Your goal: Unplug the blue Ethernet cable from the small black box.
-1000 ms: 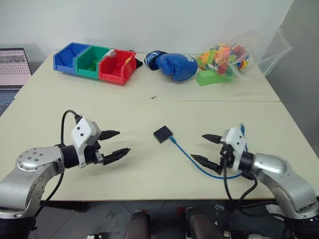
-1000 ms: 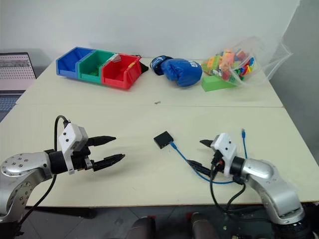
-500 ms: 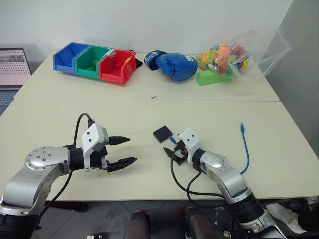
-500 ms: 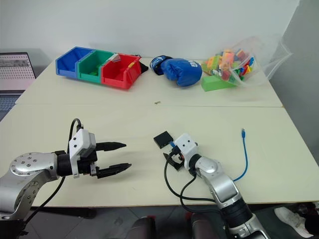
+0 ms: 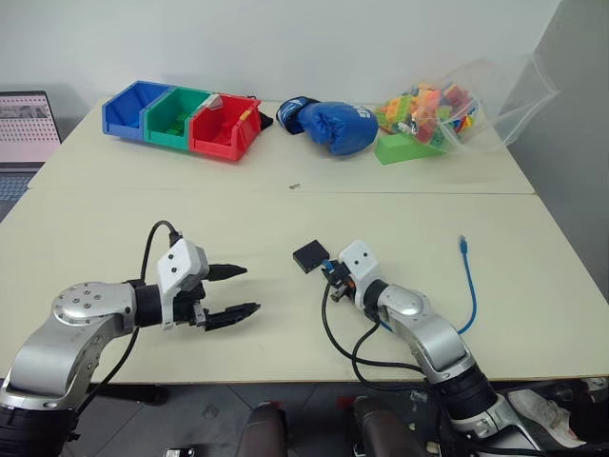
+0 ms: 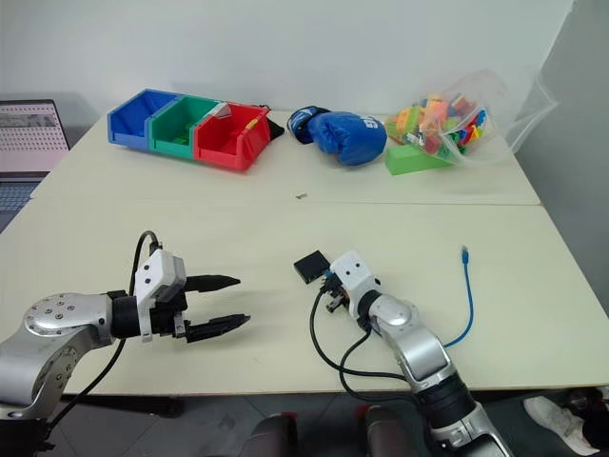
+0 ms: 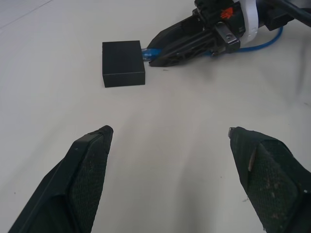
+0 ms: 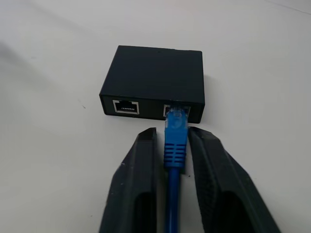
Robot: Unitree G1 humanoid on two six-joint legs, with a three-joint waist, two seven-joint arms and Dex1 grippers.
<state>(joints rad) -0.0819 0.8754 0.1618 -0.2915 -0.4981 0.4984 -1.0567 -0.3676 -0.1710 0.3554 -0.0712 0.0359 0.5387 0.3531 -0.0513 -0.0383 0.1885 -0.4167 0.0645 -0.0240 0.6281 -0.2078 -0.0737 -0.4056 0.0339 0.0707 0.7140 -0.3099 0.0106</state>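
Note:
The small black box lies flat near the middle of the table, with two ports on the side facing my right arm. The blue Ethernet cable is plugged into one port of the box. From there it runs back under my right arm and curves to a loose end at the right. My right gripper is closing on the cable's plug boot, just short of the box. My left gripper hovers open to the left of the box with nothing between its fingers.
At the back of the table stand blue, green and red bins, a blue boxing glove and a clear bag of toy bricks. A laptop sits at the far left. A seam crosses the table.
My right arm swung in from the table's right side to the box, and its open gripper began to close on the cable's plug. The left gripper stays open, roughly in place.

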